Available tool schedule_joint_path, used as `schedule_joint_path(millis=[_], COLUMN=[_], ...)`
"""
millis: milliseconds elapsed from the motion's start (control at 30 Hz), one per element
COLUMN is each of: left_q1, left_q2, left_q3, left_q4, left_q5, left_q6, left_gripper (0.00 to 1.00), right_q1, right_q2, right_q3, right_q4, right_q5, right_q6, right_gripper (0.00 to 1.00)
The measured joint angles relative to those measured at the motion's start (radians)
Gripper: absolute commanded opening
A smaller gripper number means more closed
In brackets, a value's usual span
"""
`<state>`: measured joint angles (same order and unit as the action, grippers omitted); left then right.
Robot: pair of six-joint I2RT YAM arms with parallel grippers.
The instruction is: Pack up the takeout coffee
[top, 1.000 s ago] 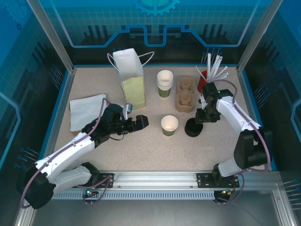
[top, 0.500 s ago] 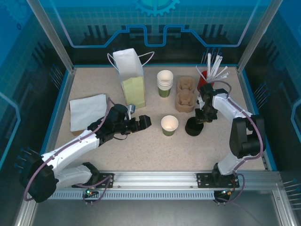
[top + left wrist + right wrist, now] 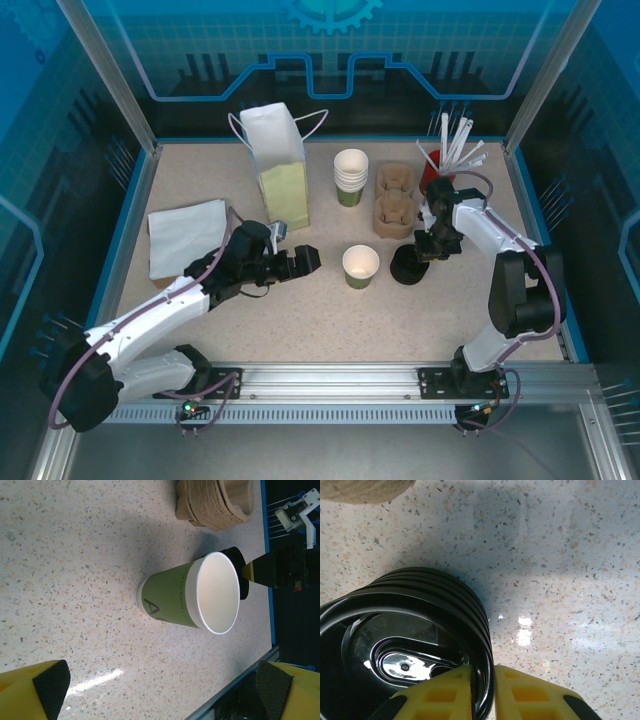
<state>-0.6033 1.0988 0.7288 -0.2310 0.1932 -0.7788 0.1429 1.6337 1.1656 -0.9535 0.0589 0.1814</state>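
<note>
Green paper cup (image 3: 361, 265) lidless, upright at centre of table (image 3: 300, 320) | black lids (image 3: 408, 266) stacked at its 3 o'clock, nudged closer | right fingers (image 3: 465, 680) just closed, pinching top lid (image 3: 405, 655) by its rim | left fingers (image 3: 50, 687) wide apart at cup's 9 o'clock | lidding likely next

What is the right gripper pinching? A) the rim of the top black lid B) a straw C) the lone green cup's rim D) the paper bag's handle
A: the right gripper has its yellow fingers straddling the rim of the top black lid, one inside, one outside.
</note>
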Motion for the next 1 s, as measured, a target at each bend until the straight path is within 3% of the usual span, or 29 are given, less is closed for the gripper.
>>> schedule_joint_path(millis=[300,467,700,1000], left_q1=[0.000,0.000,0.000,-0.002], left_q2=[-0.080,-0.127,-0.162,-0.025], left_q3=[0.011,0.005,-0.055,-0.053], left_q4=[0.012,0.106,0.421,0.718], left_q5=[-0.014,-0.014,-0.008,0.143], left_q6=[0.079,0.148,0.370,0.726], left_gripper=[0.99,0.99,0.99,0.99], right_q1=[-0.021,-0.072,-0.159,-0.168], right_q2=[-0.063,-0.120,-0.282,-0.407], right_q3=[-0.002,-0.027,-0.069,-0.122], right_q4=[-0.022,-0.021,0.002,0.082], right_q5=[-0.043,-0.149,-0.451,-0.823], right_q6=[-0.006,-0.006,0.032,0.206], right_gripper=[0.16,0.16,0.16,0.15])
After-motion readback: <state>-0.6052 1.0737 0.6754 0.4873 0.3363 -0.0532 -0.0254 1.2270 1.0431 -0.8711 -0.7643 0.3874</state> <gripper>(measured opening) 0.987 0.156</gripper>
